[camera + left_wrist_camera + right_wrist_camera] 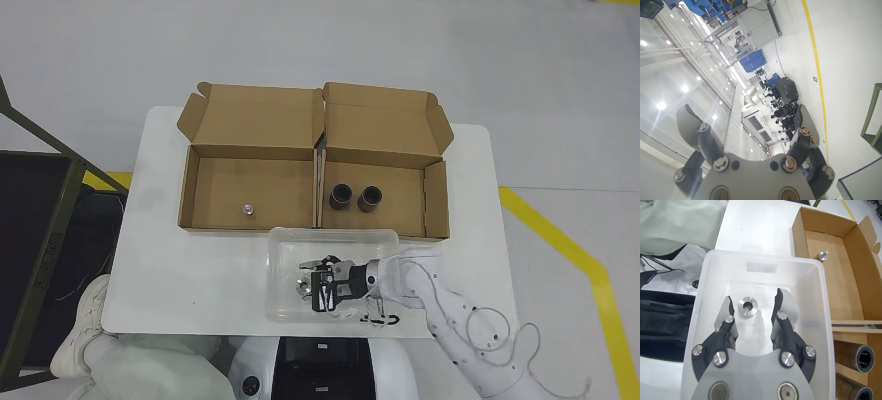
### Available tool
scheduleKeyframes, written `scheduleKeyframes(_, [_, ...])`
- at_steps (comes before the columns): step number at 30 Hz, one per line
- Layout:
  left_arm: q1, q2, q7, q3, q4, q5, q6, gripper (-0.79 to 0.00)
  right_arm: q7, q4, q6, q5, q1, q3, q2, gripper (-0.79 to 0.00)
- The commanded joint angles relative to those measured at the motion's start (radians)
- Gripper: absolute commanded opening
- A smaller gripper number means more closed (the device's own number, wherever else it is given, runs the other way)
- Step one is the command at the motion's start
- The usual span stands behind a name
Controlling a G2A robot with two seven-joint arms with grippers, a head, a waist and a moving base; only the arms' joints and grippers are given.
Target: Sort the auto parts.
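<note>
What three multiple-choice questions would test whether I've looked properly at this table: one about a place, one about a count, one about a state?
1. Where does the silver metal ring lie?
A. On the floor
B. Inside the clear plastic bin
C. On a shelf

2. How many dark cylinders lie together in one brown cardboard box?
A. None
B. Five
C. Two

3. How does the right gripper stand?
A. Open
B. Shut on the ring
C. Shut on a cylinder

Answers:
1 B: the right wrist view shows the ring on the bin's floor.
2 C: the top view shows two of them side by side in that box.
3 A: its jaws stand wide apart, with the ring seen between them and not gripped.
</note>
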Motion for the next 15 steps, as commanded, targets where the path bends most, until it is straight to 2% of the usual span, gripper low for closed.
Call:
scheduleKeyframes(1, [0.000, 0.000, 0.000, 0.000, 0.000, 0.000, 0.000, 0.000, 0.003, 0.005, 0.000, -0.011, 0.008, -0.017, 0.006, -0.302])
scheduleKeyframes(4, [0.000, 0.000, 0.000, 0.000, 0.000, 0.000, 0.000, 0.000, 0.009, 0.018, 0.000, -0.021, 0.024, -0.042, 0.013, -0.249])
scheduleKeyframes(15, [0.000, 0.000, 0.000, 0.000, 0.000, 0.000, 0.000, 0.000, -0.049, 0.084, 0.011, -0.034, 0.070, -0.107, 0.020, -0.182])
